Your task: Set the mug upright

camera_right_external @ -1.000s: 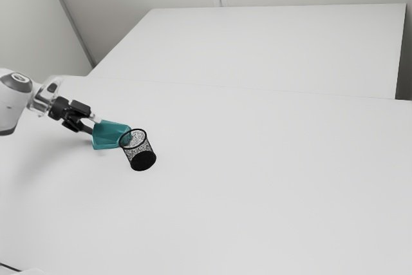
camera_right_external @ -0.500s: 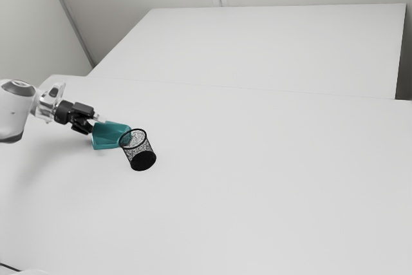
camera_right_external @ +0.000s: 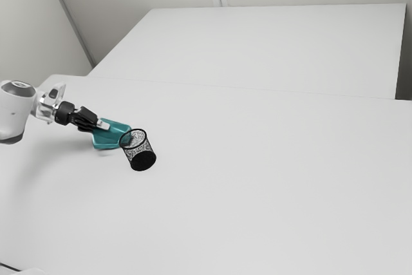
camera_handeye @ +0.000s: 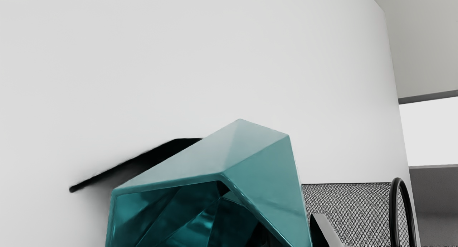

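My gripper (camera_right_external: 104, 125) is at the teal mug (camera_right_external: 114, 134) near the exterior view's left, its fingers drawn together over the mug's near edge. The faceted mug lies on its side on the table, its mouth toward my hand. In the wrist view the mug (camera_handeye: 261, 179) shows its dark inside. There my gripper (camera_handeye: 290, 235) holds the mug's wall, with one pale-tipped finger (camera_handeye: 327, 231) outside and a dark shape, apparently the other finger, inside the mouth. The lower part of the mug is cut off by that view's edge.
A black mesh cup (camera_right_external: 138, 151) stands right beside the mug, on the exterior view's right of it, very close to my outer finger. The white table (camera_right_external: 257, 178) spreads around them, with walls beyond its far edge.
Over the last second my hand has shifted and turned slightly at the mug. Its fingers, spread apart before, have come together on the mug's wall. The mesh cup has stayed put.
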Controlling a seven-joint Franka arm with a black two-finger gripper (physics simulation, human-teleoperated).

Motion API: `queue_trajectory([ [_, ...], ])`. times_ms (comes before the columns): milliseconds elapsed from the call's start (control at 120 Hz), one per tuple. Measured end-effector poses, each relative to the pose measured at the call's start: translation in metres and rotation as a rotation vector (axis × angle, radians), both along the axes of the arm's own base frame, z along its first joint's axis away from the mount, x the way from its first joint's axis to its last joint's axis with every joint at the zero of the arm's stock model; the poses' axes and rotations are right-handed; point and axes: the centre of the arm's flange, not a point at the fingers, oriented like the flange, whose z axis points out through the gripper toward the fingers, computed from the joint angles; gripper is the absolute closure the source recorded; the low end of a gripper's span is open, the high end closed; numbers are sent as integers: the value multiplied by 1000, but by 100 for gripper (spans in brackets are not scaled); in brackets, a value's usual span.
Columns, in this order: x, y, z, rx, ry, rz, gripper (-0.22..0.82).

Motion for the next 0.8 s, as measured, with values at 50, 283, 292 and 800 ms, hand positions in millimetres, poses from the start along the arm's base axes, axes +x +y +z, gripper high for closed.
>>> queue_trajectory([
  [50,0,0,1,1,-4,-3,70],
  [283,1,-2,12,27,-22,-24,75],
  [292,1,-2,13,29,-24,-25,75],
  [800,-8,-69,109,460,17,-214,76],
])
